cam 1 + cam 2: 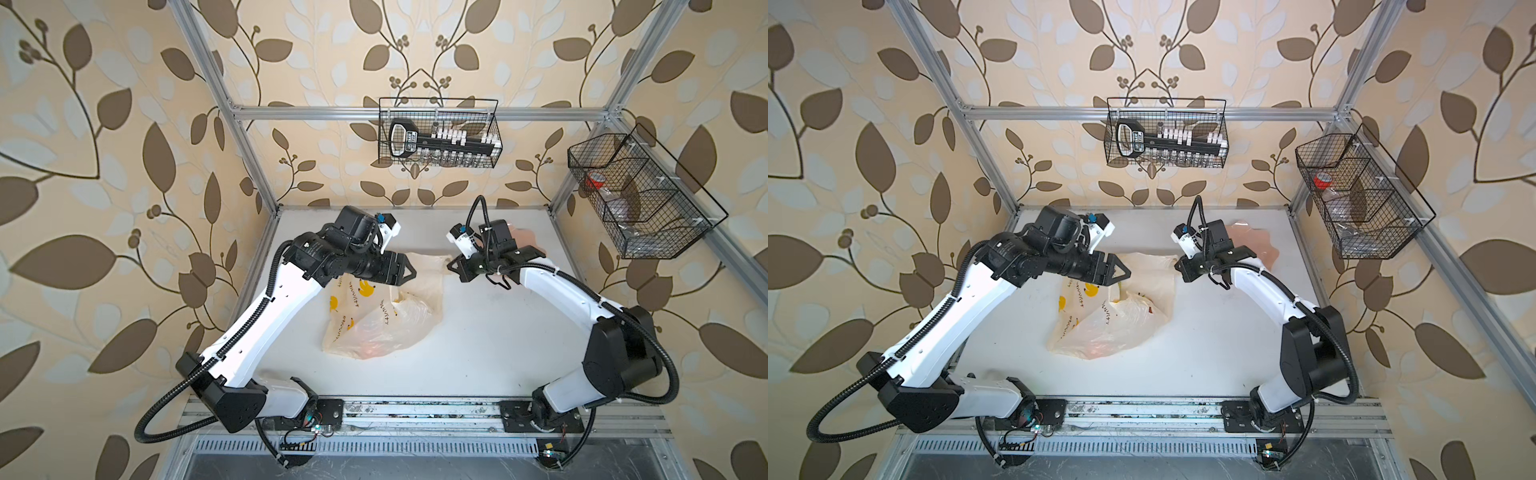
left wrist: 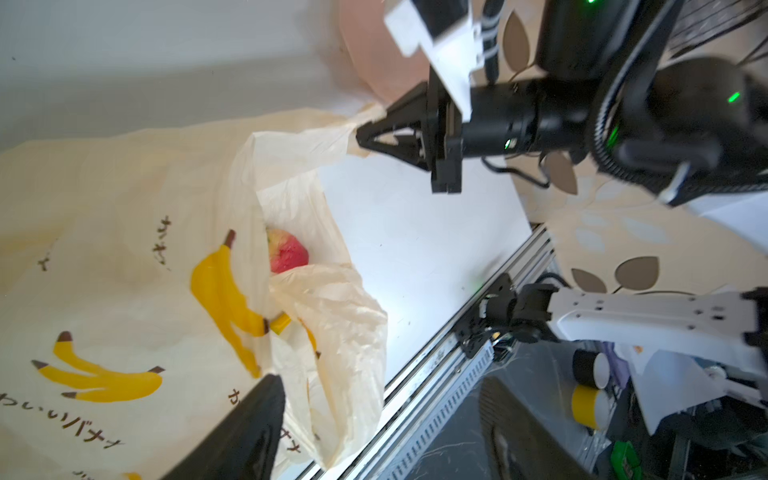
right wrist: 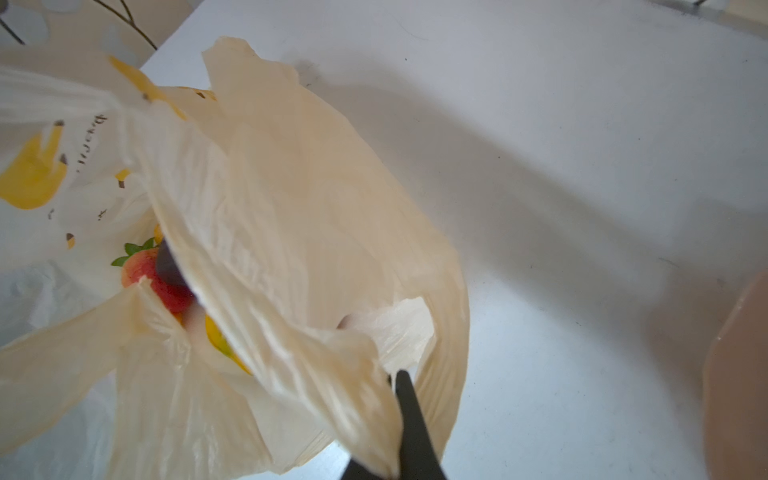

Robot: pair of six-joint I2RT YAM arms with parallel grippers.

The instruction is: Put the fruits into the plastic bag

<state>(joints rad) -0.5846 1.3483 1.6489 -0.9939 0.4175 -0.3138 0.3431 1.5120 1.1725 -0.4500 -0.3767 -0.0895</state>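
The plastic bag (image 1: 382,316) (image 1: 1113,316) lies crumpled mid-table, cream with banana prints. My right gripper (image 1: 451,266) (image 1: 1177,266) is shut on its far handle; in the left wrist view the closed tips (image 2: 359,137) pinch the film, and in the right wrist view the bag (image 3: 291,208) hangs from my gripper (image 3: 395,374). Fruits lie inside the mouth: a red apple (image 2: 286,251), a strawberry (image 3: 141,270), a dark piece (image 3: 168,266), a yellow one (image 3: 220,336). My left gripper (image 1: 409,270) (image 1: 1125,272) (image 2: 382,399) hovers open over the bag's upper edge, holding nothing.
A pale pink plate (image 1: 1254,241) (image 3: 739,374) sits at the back right, behind my right wrist. Wire baskets hang on the back wall (image 1: 438,133) and the right frame (image 1: 640,191). A metal rail (image 1: 415,411) runs along the table's front edge.
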